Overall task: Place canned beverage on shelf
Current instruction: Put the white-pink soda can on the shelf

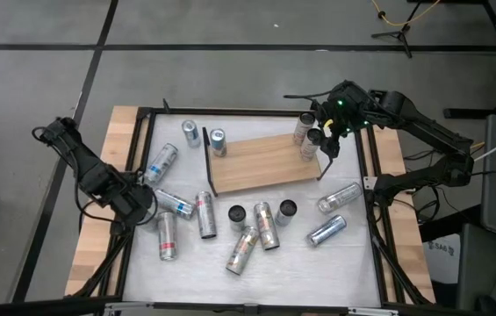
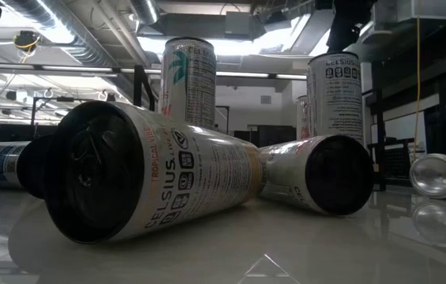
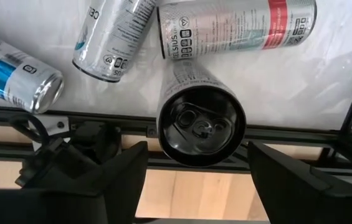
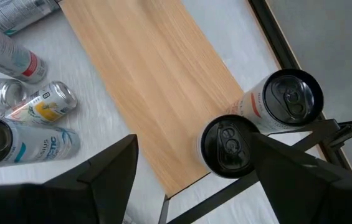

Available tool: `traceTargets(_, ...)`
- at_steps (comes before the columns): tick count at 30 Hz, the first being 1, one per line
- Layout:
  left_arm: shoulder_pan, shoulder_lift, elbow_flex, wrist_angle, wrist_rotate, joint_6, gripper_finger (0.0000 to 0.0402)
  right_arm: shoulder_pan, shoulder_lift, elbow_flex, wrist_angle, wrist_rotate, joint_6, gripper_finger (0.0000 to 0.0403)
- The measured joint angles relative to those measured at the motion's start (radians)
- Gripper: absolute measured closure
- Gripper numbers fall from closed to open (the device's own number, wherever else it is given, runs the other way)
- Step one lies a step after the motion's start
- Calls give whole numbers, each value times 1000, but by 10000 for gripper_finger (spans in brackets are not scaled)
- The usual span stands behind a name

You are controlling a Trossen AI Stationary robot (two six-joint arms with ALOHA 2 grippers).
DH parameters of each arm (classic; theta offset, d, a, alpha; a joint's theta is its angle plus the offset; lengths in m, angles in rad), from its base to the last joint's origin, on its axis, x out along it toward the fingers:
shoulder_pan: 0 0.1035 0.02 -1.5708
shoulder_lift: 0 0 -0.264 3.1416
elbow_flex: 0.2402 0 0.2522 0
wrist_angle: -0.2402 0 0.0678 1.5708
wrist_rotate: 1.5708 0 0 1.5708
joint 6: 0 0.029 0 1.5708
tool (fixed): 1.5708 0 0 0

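Between the right gripper's (image 4: 191, 180) spread fingers (image 4: 95, 180) stands a dark-topped can (image 4: 228, 146) on the shelf (image 4: 151, 81), touching a second upright can (image 4: 288, 99) just beyond it, beside the wire end (image 4: 344, 130). The board on the other side of these two cans lies bare. Between the left gripper's (image 3: 194, 180) open fingers (image 3: 123, 171) a can (image 3: 200, 124) faces top-on, with lying cans (image 3: 238, 28) close behind it

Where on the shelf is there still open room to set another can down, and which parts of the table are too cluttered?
The shelf is bare across its middle, between the can at its left end and the two cans at its right end. The white table is crowded below the shelf with lying and standing cans; its near right corner is freer.
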Motion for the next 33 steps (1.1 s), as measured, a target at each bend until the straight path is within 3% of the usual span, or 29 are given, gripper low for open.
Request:
traceTargets(9,-21,0,0,0,-52,-1,135,0,0,0,0,0,0,100)
traceTargets(33,-21,5,0,13,-12,-28,135,0,0,0,-1,0,0,100)
